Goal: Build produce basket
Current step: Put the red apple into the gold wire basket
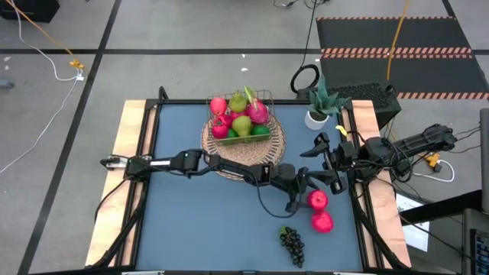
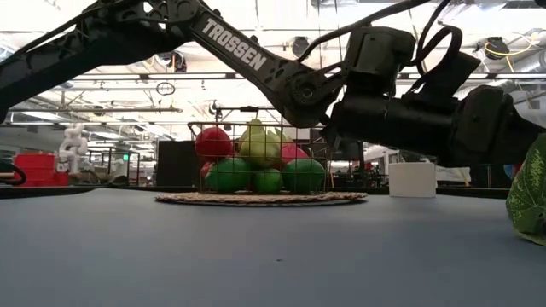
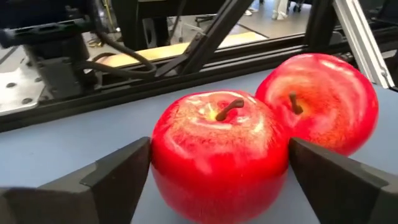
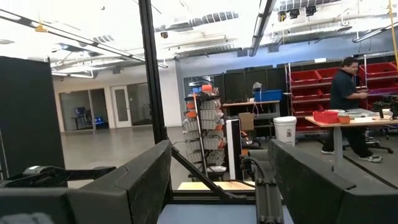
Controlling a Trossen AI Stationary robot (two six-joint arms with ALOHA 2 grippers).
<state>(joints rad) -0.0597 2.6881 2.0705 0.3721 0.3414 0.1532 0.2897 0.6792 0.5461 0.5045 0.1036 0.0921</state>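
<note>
While the left claw (image 1: 303, 192) reaches across the blue table (image 1: 191, 229) toward its right side, its two dark fingers (image 3: 118, 177) stand wide on either side of a red apple (image 3: 217, 155), one finger on each flank and neither clearly pressing in; from the left wrist view I cannot tell whether they touch the skin. That apple sits upright on the table, stem up, and a second red apple (image 3: 320, 99) rests right against it, on the side away from the claw. From above, the pair lies near the table's right edge, the first apple (image 1: 318, 201) just beyond the fingertips and the second (image 1: 322, 222) closer to the front. A bunch of dark purple grapes (image 1: 291, 243) lies on the table nearer the front edge, apart from the apples.

Farther back, at the middle of the table, the wire basket (image 1: 267, 98) sits on a round wicker mat (image 1: 271, 149), already loaded with produce: green limes, yellow-green pears, red and pink pieces piled up above the rim.

Over at the right edge the right claw (image 1: 325, 160) waits, raised off the table, its fingers (image 4: 143, 180) apart and holding nothing. A potted green plant (image 1: 321, 103) stands at the back right corner. Beyond the table, a person (image 4: 349, 106) stands at a workbench
</note>
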